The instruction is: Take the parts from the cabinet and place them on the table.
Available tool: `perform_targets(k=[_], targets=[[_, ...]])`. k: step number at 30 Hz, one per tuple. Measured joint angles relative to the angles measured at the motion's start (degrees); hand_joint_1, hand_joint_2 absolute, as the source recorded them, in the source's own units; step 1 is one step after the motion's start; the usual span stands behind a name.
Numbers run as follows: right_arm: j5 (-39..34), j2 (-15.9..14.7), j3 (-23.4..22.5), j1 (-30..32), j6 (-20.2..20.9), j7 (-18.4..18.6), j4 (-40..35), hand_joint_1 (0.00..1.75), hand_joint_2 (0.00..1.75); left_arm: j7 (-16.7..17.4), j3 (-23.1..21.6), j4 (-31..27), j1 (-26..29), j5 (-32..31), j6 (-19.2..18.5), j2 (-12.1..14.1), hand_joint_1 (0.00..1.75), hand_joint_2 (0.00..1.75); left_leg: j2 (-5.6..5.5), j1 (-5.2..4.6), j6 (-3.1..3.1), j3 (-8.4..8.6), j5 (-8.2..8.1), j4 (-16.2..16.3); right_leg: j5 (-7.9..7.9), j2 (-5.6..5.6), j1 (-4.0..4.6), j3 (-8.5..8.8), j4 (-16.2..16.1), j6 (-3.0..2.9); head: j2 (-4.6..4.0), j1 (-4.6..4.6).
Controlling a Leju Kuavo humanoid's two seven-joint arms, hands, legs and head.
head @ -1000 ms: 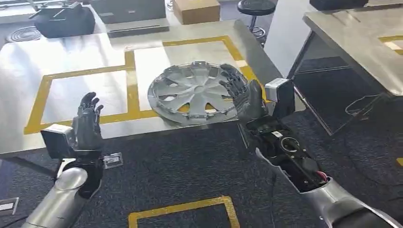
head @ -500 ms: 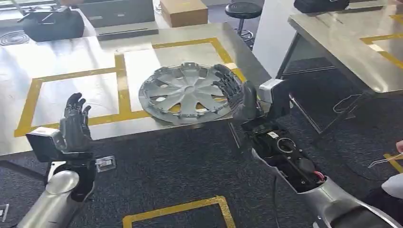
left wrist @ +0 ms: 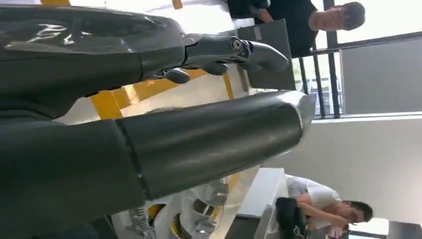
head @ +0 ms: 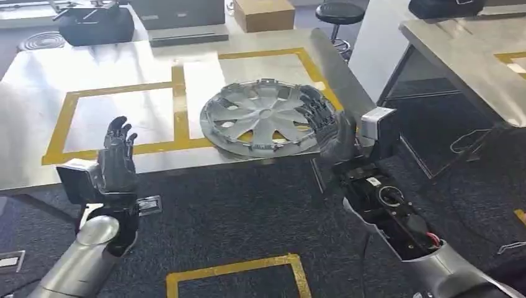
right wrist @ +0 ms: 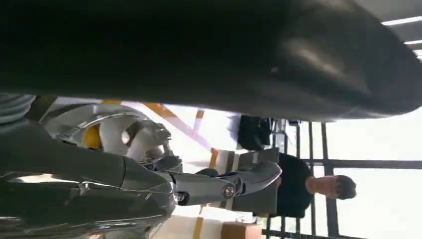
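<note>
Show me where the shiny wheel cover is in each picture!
Head view: the wheel cover lies on the table, at the right hand.
Left wrist view: its rim and spokes peek out beyond the thumb.
Right wrist view: its spokes show behind the fingers.
Shared landmark: the yellow tape.

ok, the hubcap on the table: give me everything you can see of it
The round silver-grey plastic-looking hubcap has curved spokes radiating from a small centre hub, with open slots between them and clips along its rim. It lies flat, face down, near the front edge of the shiny metal table, overlapping the yellow tape lines. The right hand is at its right rim, fingers spread over the edge; whether they touch it is unclear. The left hand is well apart, open.
</note>
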Motion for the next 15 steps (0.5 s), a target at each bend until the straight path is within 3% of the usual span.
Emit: perform_targets(k=[1,2,3,6,7,8,9,11,12,13,15], targets=[[0.00,0.00,0.00,-0.02,0.02,0.00,0.00,0.00,0.00,-0.02,0.00,0.00,-0.02,0.00,0.00,0.02,0.00,0.00,-0.03,-0.10,-0.24,0.03,0.15,-0.04,0.28,-0.03,-0.13,0.03,-0.32,-0.41,0.00,-0.02],[-0.02,-0.02,0.00,-0.19,0.11,-0.02,0.00,0.00,0.00,-0.02,0.00,-0.04,-0.06,0.00,0.00,0.07,0.00,0.00,-0.05,-0.07,-0.48,-0.29,-0.71,0.53,0.75,-0.27,-0.85,0.35,-0.98,-1.04,0.00,-0.04],[-0.20,-0.07,-0.04,-0.33,0.11,-0.02,0.00,0.00,0.00,-0.02,0.00,-0.07,-0.15,0.00,0.00,0.09,0.00,0.00,-0.16,-0.07,-0.91,-1.10,-2.52,2.53,1.07,-0.25,-0.75,0.20,-1.14,-1.51,0.00,-0.37],[-0.20,-0.07,0.13,-0.38,0.28,-0.04,0.02,0.00,0.00,-0.02,0.00,-0.07,0.02,0.00,0.00,0.15,0.00,0.00,-0.16,0.44,-1.78,-7.00,-9.56,16.70,1.59,-0.47,-0.76,-0.67,-1.07,-1.86,0.00,-1.57],[-0.20,-0.06,0.13,-0.38,0.28,-0.02,0.02,0.00,0.00,0.00,0.00,-0.07,0.10,0.00,-0.02,0.15,0.00,0.00,-0.16,0.58,-1.97,-7.99,-10.22,19.19,1.79,-0.51,-0.78,-0.96,-1.03,-1.80,0.00,-1.72],[-0.20,-0.04,0.13,-0.38,0.28,0.00,0.02,0.00,0.00,0.00,0.00,-0.07,0.16,0.00,-0.02,0.20,0.00,0.00,-0.15,0.75,-2.08,-7.52,-9.54,18.65,1.99,-0.53,-0.81,-1.21,-1.01,-1.75,0.00,-1.92],[-0.20,-0.06,0.15,-0.38,0.28,0.00,0.02,0.00,0.00,0.00,0.00,-0.07,0.14,0.00,-0.02,0.26,0.00,0.00,-0.14,0.87,-2.11,-5.94,-8.10,16.09,2.10,-0.53,-0.88,-1.37,-0.99,-1.62,0.00,-2.12],[-0.20,-0.07,0.13,-0.42,0.28,-0.02,0.02,0.00,0.00,0.00,0.00,-0.09,-0.03,0.00,-0.02,0.26,0.00,0.00,-0.09,1.16,-2.10,1.15,-3.36,4.12,2.37,-0.52,-1.07,-1.60,-0.83,-1.23,0.00,-2.32],[-0.20,-0.04,0.13,-0.50,0.28,-0.02,0.00,0.00,0.00,0.00,0.00,-0.11,-0.20,0.00,-0.02,0.26,0.00,0.00,-0.09,1.21,-2.02,3.01,-3.70,-0.12,2.49,-0.51,-0.89,-1.87,-0.72,-0.91,0.00,-2.53],[-0.20,-0.07,0.09,-0.62,0.26,-0.02,0.02,0.00,0.00,0.00,0.00,-0.15,-0.19,0.00,-0.07,0.22,0.00,0.00,-0.26,0.78,-1.37,2.93,-2.85,-0.12,2.62,-0.46,-0.69,-2.14,-0.52,-0.62,0.00,-2.84],[-0.20,-0.07,0.11,-0.68,0.28,-0.06,0.02,0.00,0.00,0.00,0.00,-0.17,-0.17,0.00,-0.07,0.28,0.00,0.00,-0.34,0.61,-0.77,2.55,-2.64,0.16,3.06,-0.46,-0.78,-2.29,-0.75,0.05,0.00,-1.99]])
